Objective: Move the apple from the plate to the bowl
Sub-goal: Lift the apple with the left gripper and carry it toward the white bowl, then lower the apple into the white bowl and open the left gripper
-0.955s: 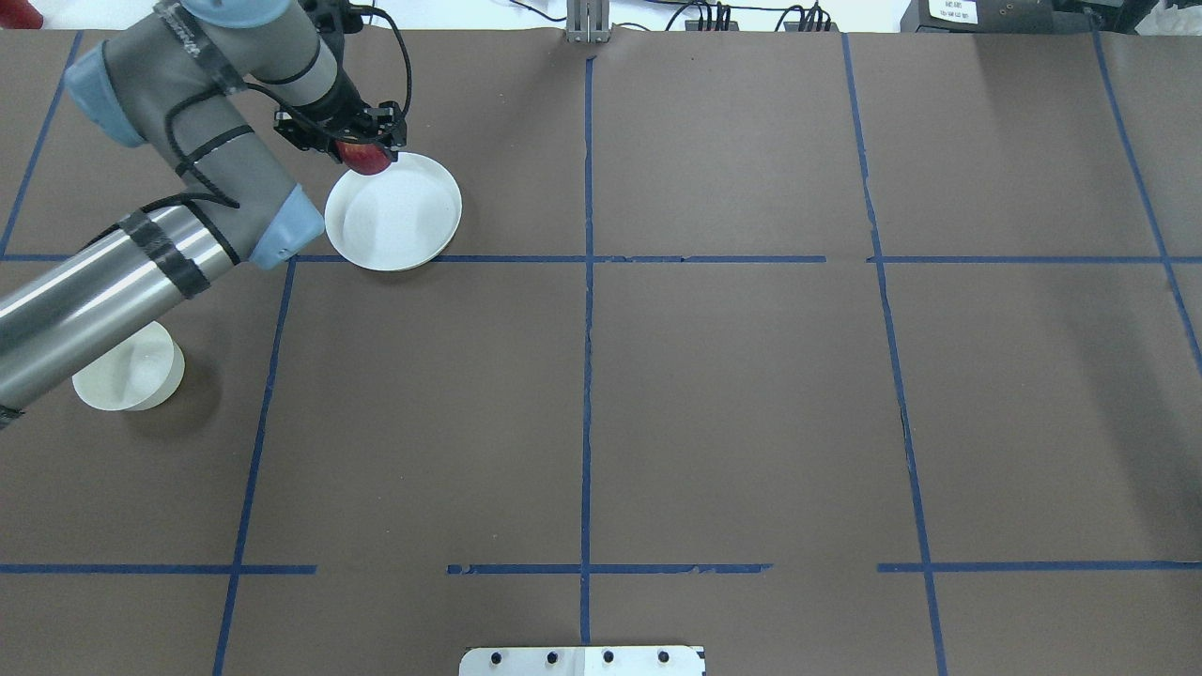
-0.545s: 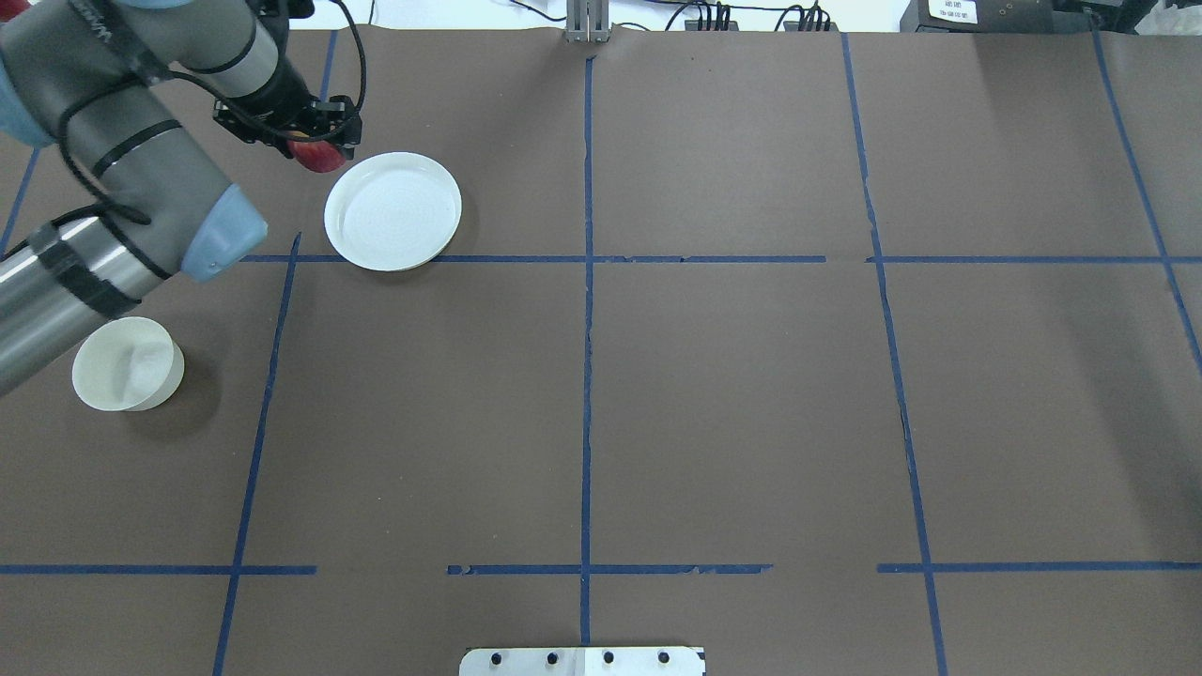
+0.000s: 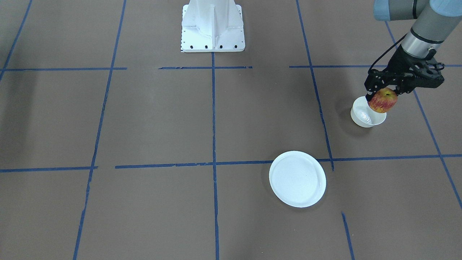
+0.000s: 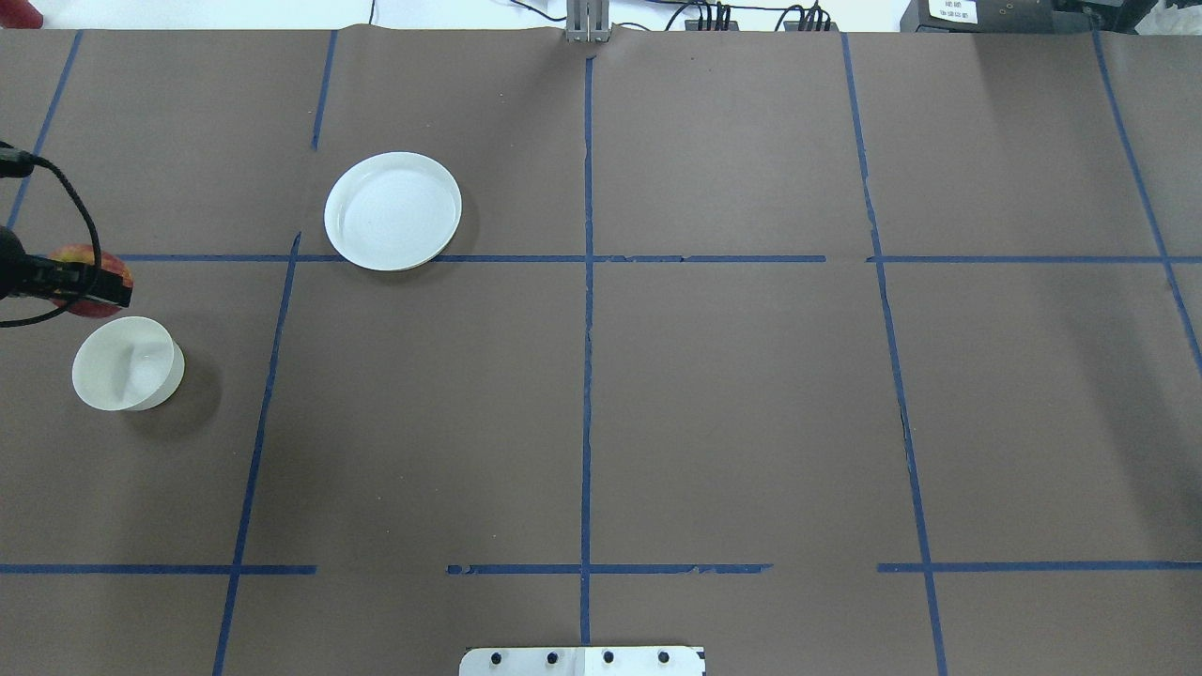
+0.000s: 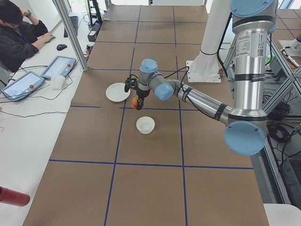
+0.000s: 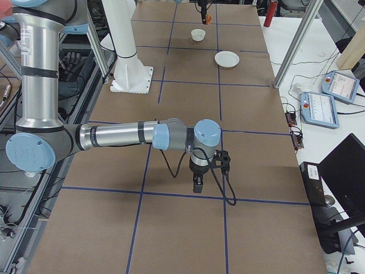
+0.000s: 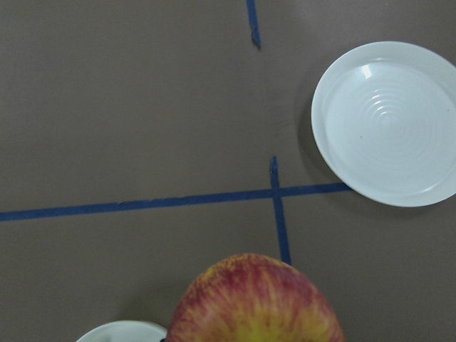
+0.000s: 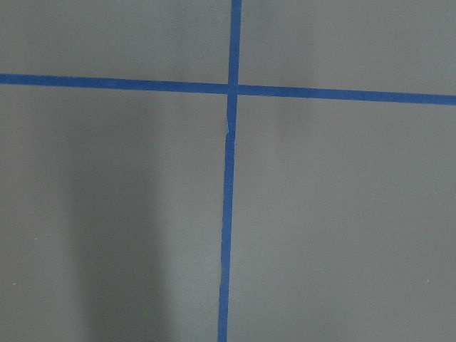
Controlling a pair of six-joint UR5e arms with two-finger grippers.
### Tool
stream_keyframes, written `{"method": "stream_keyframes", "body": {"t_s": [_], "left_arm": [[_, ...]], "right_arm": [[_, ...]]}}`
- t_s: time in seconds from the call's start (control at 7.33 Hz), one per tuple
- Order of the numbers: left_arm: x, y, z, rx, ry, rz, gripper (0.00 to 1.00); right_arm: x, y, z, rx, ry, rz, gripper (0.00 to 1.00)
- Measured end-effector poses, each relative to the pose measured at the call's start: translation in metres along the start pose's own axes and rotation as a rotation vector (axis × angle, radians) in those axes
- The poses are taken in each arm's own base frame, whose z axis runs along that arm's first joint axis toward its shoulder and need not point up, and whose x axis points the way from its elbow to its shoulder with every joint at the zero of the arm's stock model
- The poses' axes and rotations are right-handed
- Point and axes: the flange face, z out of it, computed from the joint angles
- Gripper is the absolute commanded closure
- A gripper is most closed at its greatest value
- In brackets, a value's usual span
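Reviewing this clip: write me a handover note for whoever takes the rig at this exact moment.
Left gripper: shut on the apple, which it holds in the air.
Right gripper: hangs far from the job's things; I cannot tell whether it is open or shut.
Plate: empty.
Bowl: upright and empty. The apple is close beside it, but in the overhead view not centred over it.
Done: apple is off the plate.
Left: bring the apple over the bowl, lower it, release.
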Motion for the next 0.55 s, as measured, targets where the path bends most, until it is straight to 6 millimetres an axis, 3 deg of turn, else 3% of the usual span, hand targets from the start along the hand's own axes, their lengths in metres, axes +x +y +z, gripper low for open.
{"method": "stream_keyframes", "body": {"t_s": [0.27,0.55], "left_arm": [[-0.043,0.015,0.041,0.012,0.014,-0.031,1.00],[-0.052,0.023,0.063,0.022,0.032,-0.056,1.00]], "right_arm": [[0.000,0.000,0.000,0.000,0.000,0.000,0.00],[0.000,0.000,0.000,0.000,0.000,0.000,0.00]]}}
